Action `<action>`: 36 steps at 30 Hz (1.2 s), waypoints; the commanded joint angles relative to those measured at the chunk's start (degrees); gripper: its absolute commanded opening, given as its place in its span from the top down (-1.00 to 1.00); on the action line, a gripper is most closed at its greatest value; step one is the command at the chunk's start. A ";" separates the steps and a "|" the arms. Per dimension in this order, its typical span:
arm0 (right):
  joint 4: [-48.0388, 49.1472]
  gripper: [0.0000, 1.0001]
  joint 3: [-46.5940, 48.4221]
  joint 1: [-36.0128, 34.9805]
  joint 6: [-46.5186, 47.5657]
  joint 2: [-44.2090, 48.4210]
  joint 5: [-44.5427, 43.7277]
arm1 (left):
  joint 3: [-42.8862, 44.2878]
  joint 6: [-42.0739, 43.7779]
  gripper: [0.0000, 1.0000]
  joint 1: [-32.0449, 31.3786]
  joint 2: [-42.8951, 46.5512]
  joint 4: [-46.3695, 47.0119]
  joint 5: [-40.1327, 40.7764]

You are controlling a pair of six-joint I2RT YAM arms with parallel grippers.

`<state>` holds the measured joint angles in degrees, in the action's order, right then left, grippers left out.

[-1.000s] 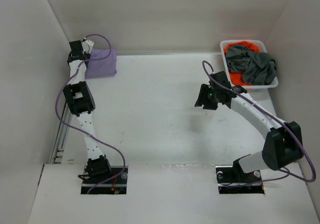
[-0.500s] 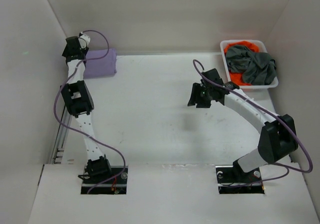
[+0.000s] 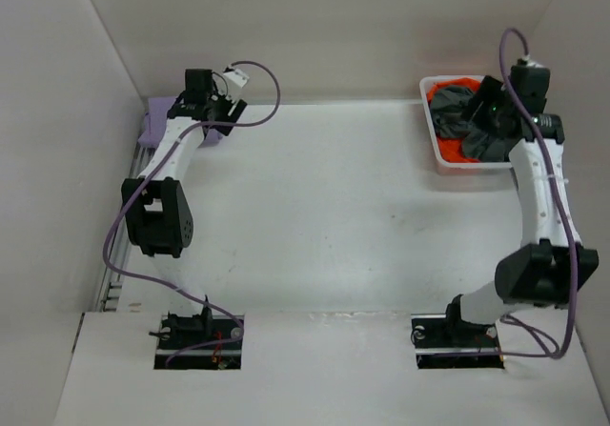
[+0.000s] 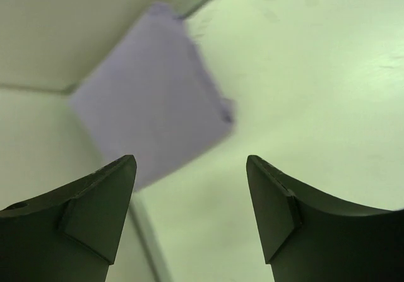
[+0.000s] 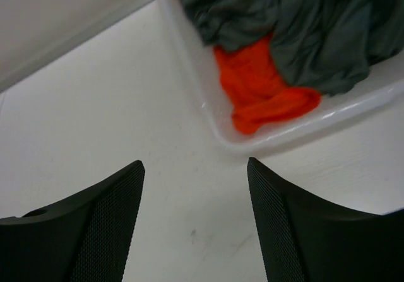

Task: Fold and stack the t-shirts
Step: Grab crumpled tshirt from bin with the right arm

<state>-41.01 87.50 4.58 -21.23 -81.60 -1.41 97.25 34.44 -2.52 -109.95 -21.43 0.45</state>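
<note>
Just beyond left gripper, lavender t-shirt

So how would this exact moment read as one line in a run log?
left gripper: open, empty, near folded purple shirt | right gripper: open, empty, by basket | grey shirt, orange shirt: crumpled in basket

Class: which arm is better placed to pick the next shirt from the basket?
Right: the right gripper hangs open by the basket holding the grey shirt; left gripper is by the lavender shirt.
</note>
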 commanded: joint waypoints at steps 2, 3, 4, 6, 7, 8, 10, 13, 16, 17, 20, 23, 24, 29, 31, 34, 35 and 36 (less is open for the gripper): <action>2.07 -0.48 15.20 6.53 5.50 -15.39 -4.48 | -1.19 -9.73 -0.40 -1.38 3.95 -14.15 -14.14; 2.17 -0.51 19.42 7.76 5.24 -19.60 -4.74 | -1.54 -10.43 -0.40 -2.17 3.96 -15.38 -14.94; 1.91 -0.52 24.07 8.82 4.98 -24.17 -4.83 | -2.06 -10.96 -0.40 -2.87 4.04 -16.27 -15.12; 0.85 -0.55 32.95 10.31 4.71 -32.79 -5.27 | -3.47 -11.49 -0.40 -3.93 4.31 -17.06 -14.86; 0.15 -0.56 36.91 10.93 4.19 -36.83 -5.79 | -4.08 -11.84 -0.40 -4.19 4.57 -17.24 -14.69; -0.46 -0.56 40.60 11.37 3.49 -40.53 -5.97 | -4.61 -12.20 -0.40 -4.37 4.74 -17.33 -14.51; -1.00 -0.58 46.68 11.99 2.52 -46.69 -6.06 | -5.40 -13.33 -0.40 -4.46 5.18 -17.42 -14.34; -1.08 -0.58 51.97 11.90 2.42 -53.73 -6.32 | -6.02 -15.09 -0.40 -4.20 5.27 -17.85 -14.25; -1.52 -0.53 53.03 11.81 2.34 -57.34 -5.71 | -6.81 -16.33 -0.39 -3.93 5.27 -17.94 -14.07; -1.52 -0.46 52.77 11.81 2.42 -57.87 -5.62 | -7.16 -16.50 -0.39 -3.76 5.36 -17.94 -13.90; -1.00 -0.07 51.19 11.81 2.34 -58.14 -5.53 | -7.69 -16.51 -0.39 -3.67 5.71 -17.94 -13.19; -0.73 0.77 50.05 11.81 2.16 -57.09 -4.48 | -8.04 -16.24 -0.40 -3.50 6.33 -18.03 -12.75; -0.73 0.98 49.44 11.81 2.16 -56.13 -4.48 | -8.04 -16.24 -0.40 -3.23 6.50 -18.03 -12.67; 1.11 1.00 44.08 10.33 3.21 -44.82 -4.83 | -8.22 -16.33 -0.40 -1.83 8.17 -18.12 -12.58; 2.16 1.00 41.88 8.66 3.92 -38.23 -5.09 | -8.39 -16.33 -0.40 -1.04 9.40 -18.12 -12.58; 2.52 1.00 40.47 4.97 5.41 -26.63 -5.71 | -9.09 -16.51 -0.40 0.46 11.68 -18.03 -13.01; 2.43 1.00 40.38 3.48 5.76 -22.76 -6.14 | -9.53 -16.68 -0.40 0.98 12.73 -17.86 -13.19; 2.34 1.00 40.20 1.81 6.37 -19.16 -6.67 | -10.06 -16.68 -0.40 1.34 13.79 -17.68 -13.28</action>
<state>-43.03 125.78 11.42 -17.23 -117.14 -6.92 88.49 18.98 -2.48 -101.97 -40.05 -12.05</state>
